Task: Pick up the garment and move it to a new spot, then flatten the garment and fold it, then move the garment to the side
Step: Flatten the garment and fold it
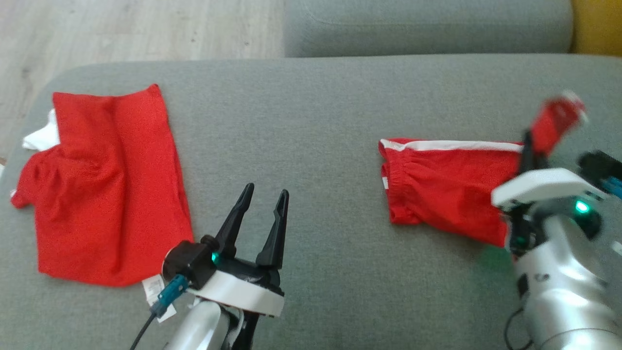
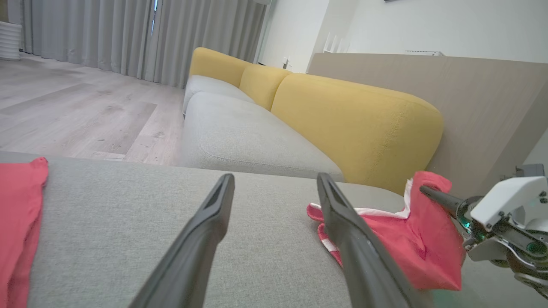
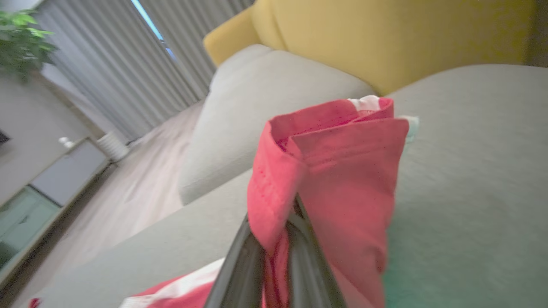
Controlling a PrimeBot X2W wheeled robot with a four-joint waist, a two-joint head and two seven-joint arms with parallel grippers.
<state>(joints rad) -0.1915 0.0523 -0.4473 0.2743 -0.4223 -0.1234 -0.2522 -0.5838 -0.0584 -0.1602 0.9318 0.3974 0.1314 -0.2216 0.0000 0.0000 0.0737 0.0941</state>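
The garment (image 1: 447, 189) is a pair of red shorts with a white stripe, lying on the right half of the grey cushion (image 1: 316, 121). My right gripper (image 1: 532, 141) is shut on its right end, and that corner stands lifted off the cushion. The right wrist view shows the red cloth (image 3: 342, 171) draped over my shut right gripper (image 3: 274, 231). My left gripper (image 1: 266, 190) stands open over the bare middle of the cushion, holding nothing. In the left wrist view my left gripper (image 2: 275, 177) points toward the grey seat behind, with the garment (image 2: 385, 239) and my right gripper (image 2: 428, 192) off to the right.
A second red garment (image 1: 107, 184) with a white label lies spread on the cushion's left end, also at the left edge of the left wrist view (image 2: 17, 214). Behind are another grey seat (image 1: 427, 24), yellow backrests (image 2: 355, 124) and wooden floor (image 1: 121, 29).
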